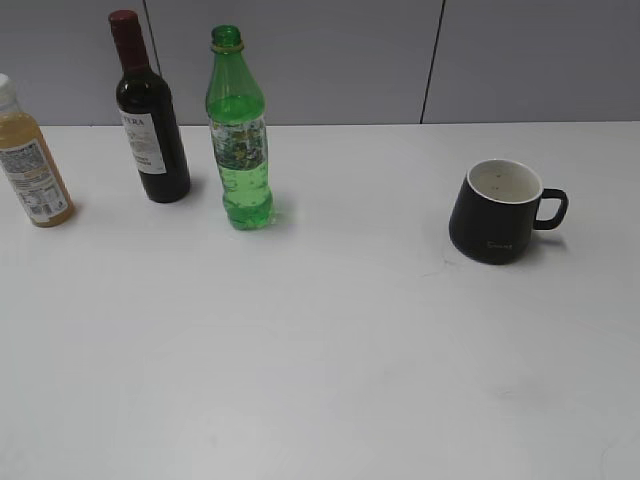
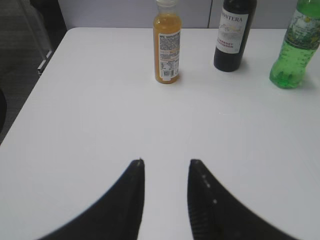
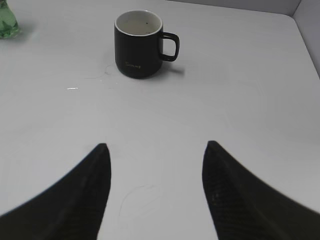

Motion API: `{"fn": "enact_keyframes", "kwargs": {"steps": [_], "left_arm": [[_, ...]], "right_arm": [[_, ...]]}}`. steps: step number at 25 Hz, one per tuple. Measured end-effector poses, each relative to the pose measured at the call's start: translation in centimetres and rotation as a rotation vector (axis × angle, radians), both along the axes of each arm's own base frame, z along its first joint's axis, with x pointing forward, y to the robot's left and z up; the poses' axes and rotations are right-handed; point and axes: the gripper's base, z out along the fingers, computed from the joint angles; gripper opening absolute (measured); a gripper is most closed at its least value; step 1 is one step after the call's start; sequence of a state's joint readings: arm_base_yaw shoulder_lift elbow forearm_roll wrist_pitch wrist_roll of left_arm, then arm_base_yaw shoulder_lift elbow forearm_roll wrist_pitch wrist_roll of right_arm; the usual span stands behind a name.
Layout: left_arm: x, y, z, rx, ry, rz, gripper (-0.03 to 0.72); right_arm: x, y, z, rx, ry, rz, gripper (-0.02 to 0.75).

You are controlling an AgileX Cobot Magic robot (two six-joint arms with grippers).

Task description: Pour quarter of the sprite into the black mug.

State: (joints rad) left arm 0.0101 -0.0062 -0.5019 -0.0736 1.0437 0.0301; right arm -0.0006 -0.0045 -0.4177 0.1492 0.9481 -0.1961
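Sprite (image 1: pixel 240 140) stands upright and uncapped toward the back left of the table (image 1: pixel 320 380), just right of the dark wine bottle (image 1: pixel 148 115), with the orange juice bottle (image 1: pixel 32 160) further left. The liquid reaches up to the bottle's shoulder, so I judge that no pour has begun. The black mug (image 1: pixel 497 214) sits well apart on the right, handle pointing right, its white inside looking empty apart from a few specks I cannot make out.

Neither arm shows in the exterior view. From the left wrist camera, the left gripper (image 2: pixel 166 162) hovers over bare table with its fingers (image 2: pixel 134 195) apart at a moderate gap, holding nothing; the green bottle is at the top right of that view, well away. The right gripper (image 3: pixel 155 147) has its fingers (image 3: pixel 95 185) spread wide, also empty, facing the mug.

My step now is the reach for the bottle with the left arm. I would open wider first, come in level at the label band, where the body is straight, and keep clear of the wine bottle just beside it. With no cap, I want it kept upright on the carry, then tilted slowly over the mug rim, stopping early.

The wine label reads "ONTERA" in the left wrist view, its first letter cut off. The juice label carries small print I cannot read. The mug bears a small logo, too faint to read.
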Motion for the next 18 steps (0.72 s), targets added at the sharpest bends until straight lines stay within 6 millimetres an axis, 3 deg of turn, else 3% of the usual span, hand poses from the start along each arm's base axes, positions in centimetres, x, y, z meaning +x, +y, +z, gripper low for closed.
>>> {"fn": "enact_keyframes", "kwargs": {"steps": [13,18], "left_arm": [[0.00,0.00,0.00,0.000,0.000,0.000,0.235],[0.00,0.00,0.00,0.000,0.000,0.000,0.235]], "right_arm": [[0.00,0.01,0.00,0.001,0.000,0.001,0.458],[0.00,0.05,0.01,0.023,0.002,-0.005,0.637]]}}
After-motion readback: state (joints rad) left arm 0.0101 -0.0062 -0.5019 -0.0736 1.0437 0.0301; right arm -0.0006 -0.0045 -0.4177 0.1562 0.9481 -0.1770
